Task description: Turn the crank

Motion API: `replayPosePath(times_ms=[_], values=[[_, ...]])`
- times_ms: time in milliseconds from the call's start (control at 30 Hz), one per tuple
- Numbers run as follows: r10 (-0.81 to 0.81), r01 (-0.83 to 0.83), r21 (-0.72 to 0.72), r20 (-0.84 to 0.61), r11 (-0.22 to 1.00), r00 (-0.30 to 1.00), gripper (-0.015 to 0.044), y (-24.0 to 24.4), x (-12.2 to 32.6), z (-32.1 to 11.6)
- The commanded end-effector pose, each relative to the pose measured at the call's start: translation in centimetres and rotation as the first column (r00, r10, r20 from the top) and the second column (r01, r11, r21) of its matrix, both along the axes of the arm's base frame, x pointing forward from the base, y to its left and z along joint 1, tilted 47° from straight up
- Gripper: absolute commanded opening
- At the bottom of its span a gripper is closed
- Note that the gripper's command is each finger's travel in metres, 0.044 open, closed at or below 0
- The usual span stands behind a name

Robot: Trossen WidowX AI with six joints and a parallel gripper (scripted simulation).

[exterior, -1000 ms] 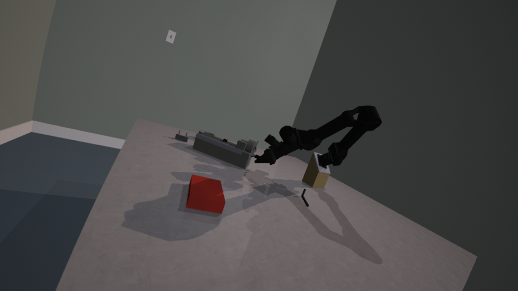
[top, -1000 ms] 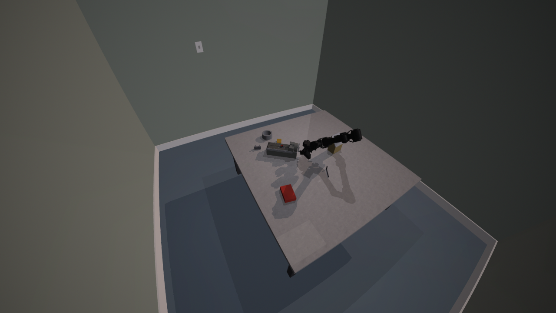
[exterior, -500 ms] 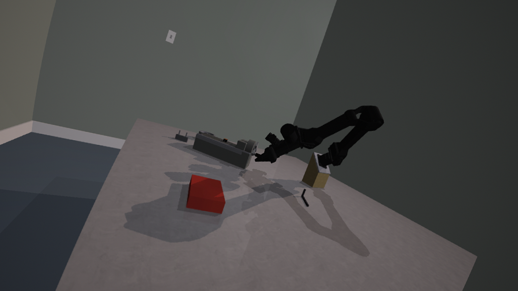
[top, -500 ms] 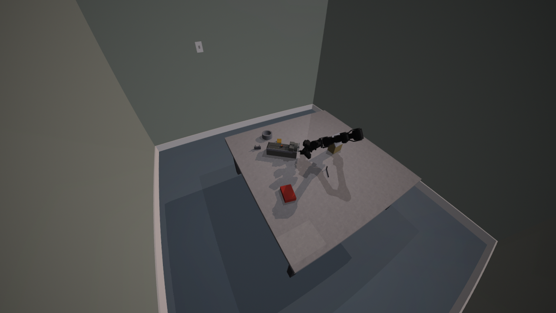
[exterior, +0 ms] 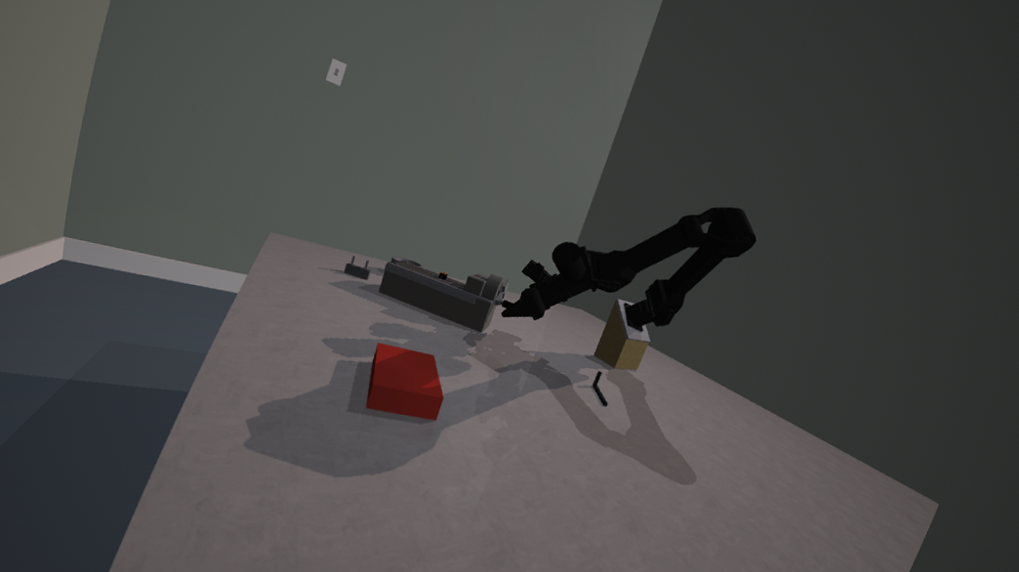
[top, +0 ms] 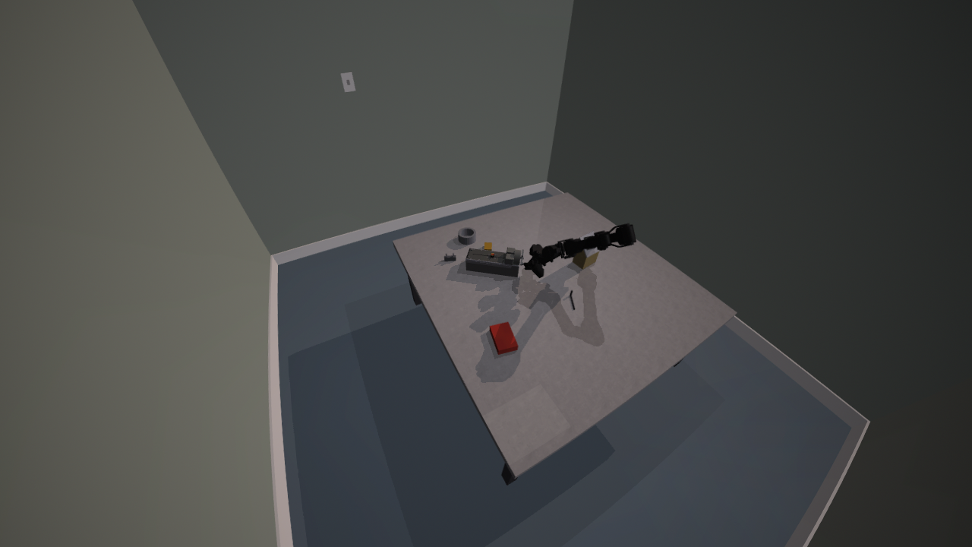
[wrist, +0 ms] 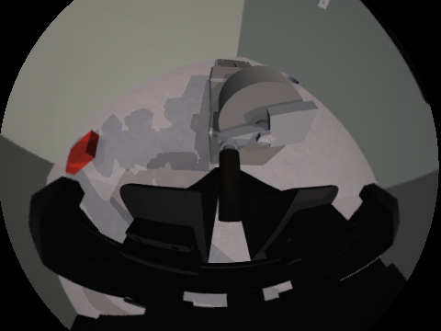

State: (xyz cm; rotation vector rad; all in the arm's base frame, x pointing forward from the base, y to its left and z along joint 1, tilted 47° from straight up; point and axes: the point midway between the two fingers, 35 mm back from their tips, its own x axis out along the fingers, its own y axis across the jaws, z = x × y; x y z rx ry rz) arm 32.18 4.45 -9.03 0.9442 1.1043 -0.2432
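The grey machine [top: 492,267] [exterior: 434,296] [wrist: 257,103] stands on the table, with a round grey wheel and a crank at the end facing the arm. My gripper [top: 526,266] [exterior: 505,309] [wrist: 226,172] is shut on the crank's dark upright-looking handle [wrist: 230,161], which shows between the two fingers in the wrist view. A pale flat plate [wrist: 291,124] lies beside the crank arm. A small red-orange pointer [top: 492,255] [exterior: 443,275] shows on top of the machine, around mid-length. The brass zero marks are too small to tell, so I cannot tell whether the pointer is level with them.
A red block [top: 503,339] [exterior: 404,384] [wrist: 82,155] lies nearer the top and exterior views. A grey ring [top: 466,236], a yellow piece [top: 487,245] and a two-pinned block [top: 449,258] [exterior: 357,271] are near the machine. A black bent rod [top: 572,300] [exterior: 598,390] lies near the tan base block [exterior: 619,347].
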Motion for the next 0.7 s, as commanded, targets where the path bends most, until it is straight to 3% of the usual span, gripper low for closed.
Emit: replayPosePath(times_ms=[0, 667], values=[[0.003, -0.003, 0.0, 0.005, 1.0, 1.0, 0.0, -0.08, 0.07, 0.16], [-0.001, 0.001, 0.0, 0.001, 1.0, 1.0, 0.0, -0.02, 0.03, 0.05]])
